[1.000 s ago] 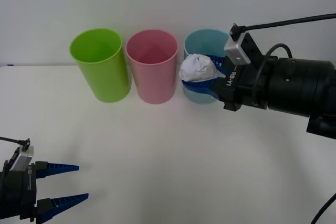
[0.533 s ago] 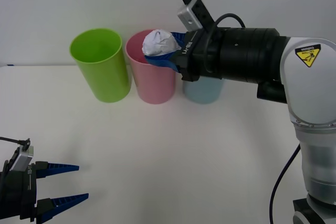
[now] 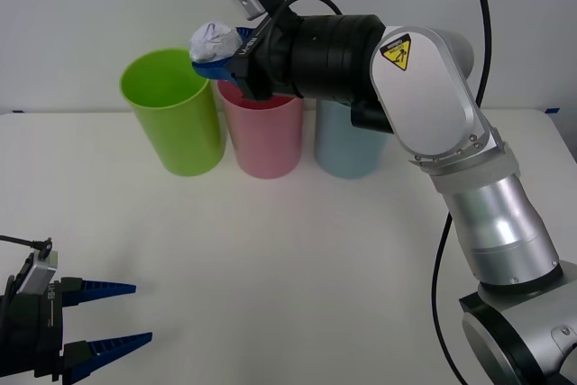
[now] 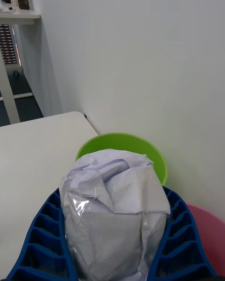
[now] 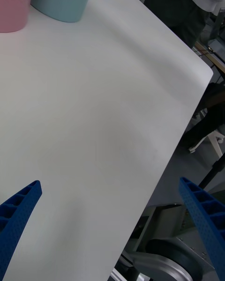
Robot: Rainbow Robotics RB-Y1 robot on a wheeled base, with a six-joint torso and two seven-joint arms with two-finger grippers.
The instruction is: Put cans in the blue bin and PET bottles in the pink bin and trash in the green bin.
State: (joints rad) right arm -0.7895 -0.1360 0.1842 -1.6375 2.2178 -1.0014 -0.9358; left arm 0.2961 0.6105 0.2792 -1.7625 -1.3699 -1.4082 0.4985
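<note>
Three cup-shaped bins stand in a row at the back of the table: the green bin [image 3: 173, 113] on the left, the pink bin [image 3: 265, 137] in the middle, the blue bin [image 3: 347, 142] on the right. My right gripper [image 3: 216, 51] is shut on the trash [image 3: 214, 41], a crumpled white wad, held high between the green bin's right rim and the pink bin's rim. In the right wrist view the trash [image 4: 115, 206] sits between the blue fingers [image 4: 44, 236], with the green bin [image 4: 126, 152] just beyond and the pink bin [image 4: 208, 236] at the side. My left gripper [image 3: 113, 317] waits open at the table's front left.
My right arm [image 3: 424, 105] reaches across in front of the pink and blue bins, hiding their rims. The white table [image 3: 288, 259] stretches wide in front of the bins. In the left wrist view the table edge [image 5: 187, 107] drops off to the floor, with a person's legs beyond it.
My right gripper has carried the trash up and to the left, from in front of the blue bin, over the pink bin, to the green bin's right rim. The left arm stays still.
</note>
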